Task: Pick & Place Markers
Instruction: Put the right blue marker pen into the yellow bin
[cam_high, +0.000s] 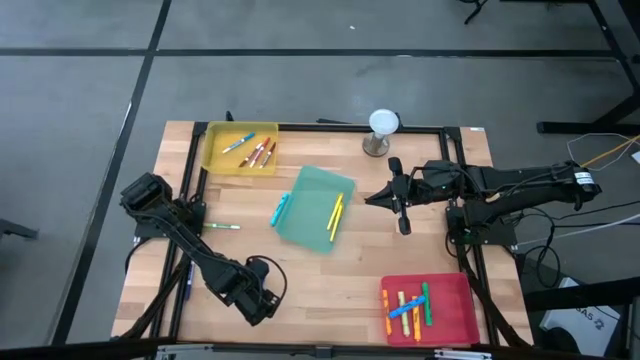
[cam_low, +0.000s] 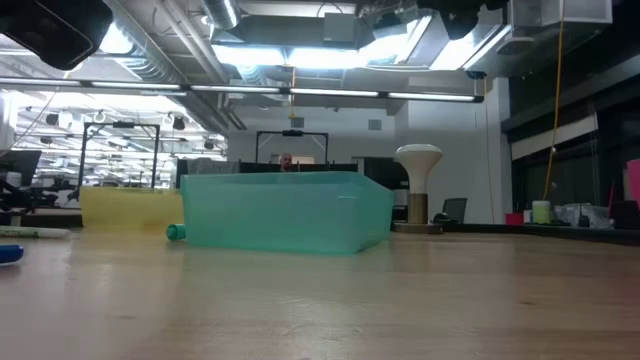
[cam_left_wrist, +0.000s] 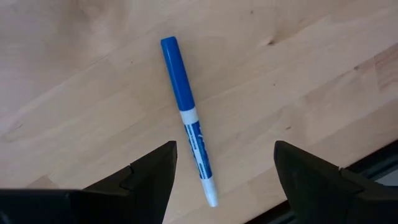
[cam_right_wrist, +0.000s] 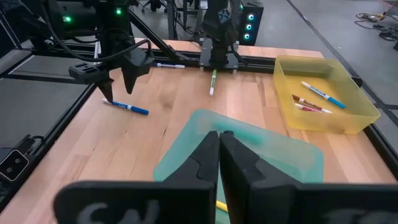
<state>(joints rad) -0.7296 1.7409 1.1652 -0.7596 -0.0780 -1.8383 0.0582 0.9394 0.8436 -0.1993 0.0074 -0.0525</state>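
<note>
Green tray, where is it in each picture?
High view: the green tray sits mid-table.
Low view: centre of the picture.
Left wrist view: not in it.
Right wrist view: close to the camera.
Shared landmark: the yellow tray shows beside it in those three views.

Both arms reached inward.
Left claw (cam_high: 262, 300) pointed down, fingers apart; right claw (cam_high: 373, 199) was closed, extended level.

Overhead camera looks straight down; low camera sights level across the surface (cam_high: 330, 275); both share the teal tray (cam_high: 315, 208).
</note>
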